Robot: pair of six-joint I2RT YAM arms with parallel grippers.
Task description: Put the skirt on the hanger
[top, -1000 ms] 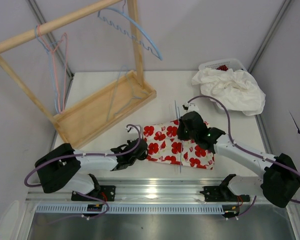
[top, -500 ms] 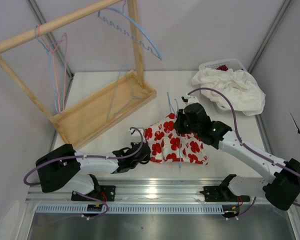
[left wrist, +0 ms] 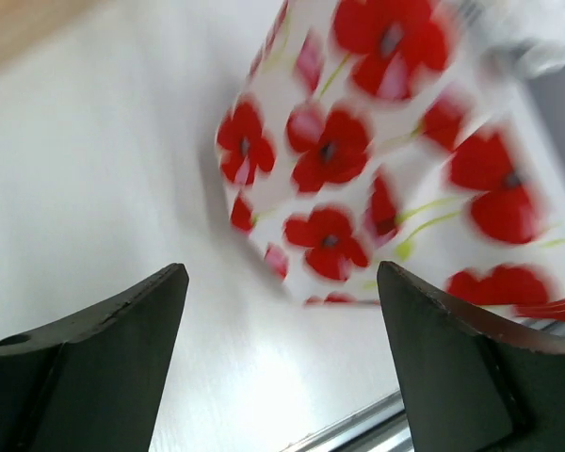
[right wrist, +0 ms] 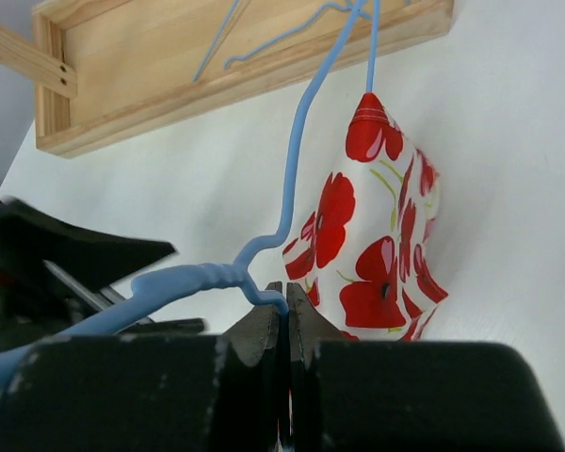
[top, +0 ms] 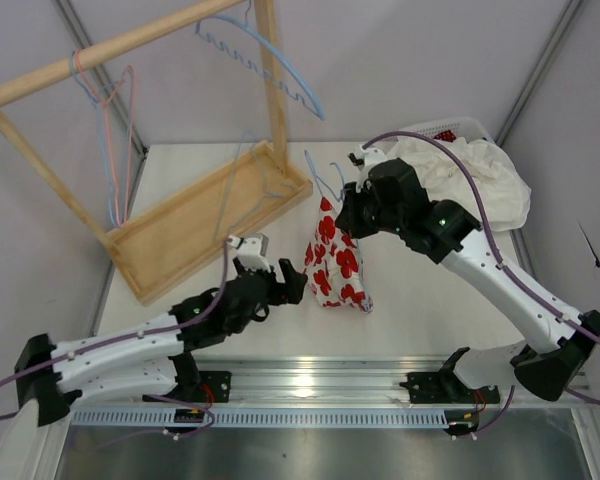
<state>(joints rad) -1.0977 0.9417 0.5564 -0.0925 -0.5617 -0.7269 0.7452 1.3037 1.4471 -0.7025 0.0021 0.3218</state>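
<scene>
The skirt (top: pixel 335 262), white with red poppies, hangs bunched from a light blue wire hanger (top: pixel 323 178) with its lower edge touching the table. My right gripper (top: pixel 352 215) is shut on the hanger's wire just below the twisted neck; in the right wrist view the closed tips (right wrist: pixel 287 299) pinch the blue hanger (right wrist: pixel 297 141) with the skirt (right wrist: pixel 381 254) draped beyond. My left gripper (top: pixel 285 280) stands open just left of the skirt, apart from it. In the left wrist view its gripper (left wrist: pixel 282 330) holds nothing, with the skirt (left wrist: pixel 358 169) blurred ahead.
A wooden rack (top: pixel 210 215) with a tray base stands at the back left; pink and blue hangers (top: pixel 110 130) hang on its rod and another blue hanger (top: pixel 270 70) near its post. White cloth (top: pixel 460 180) lies heaped by a white basket (top: pixel 440 128) at the back right.
My left gripper has let go of the skirt and opened. The right arm has lifted the hanger up and back, so the flat skirt now hangs bunched from it.
</scene>
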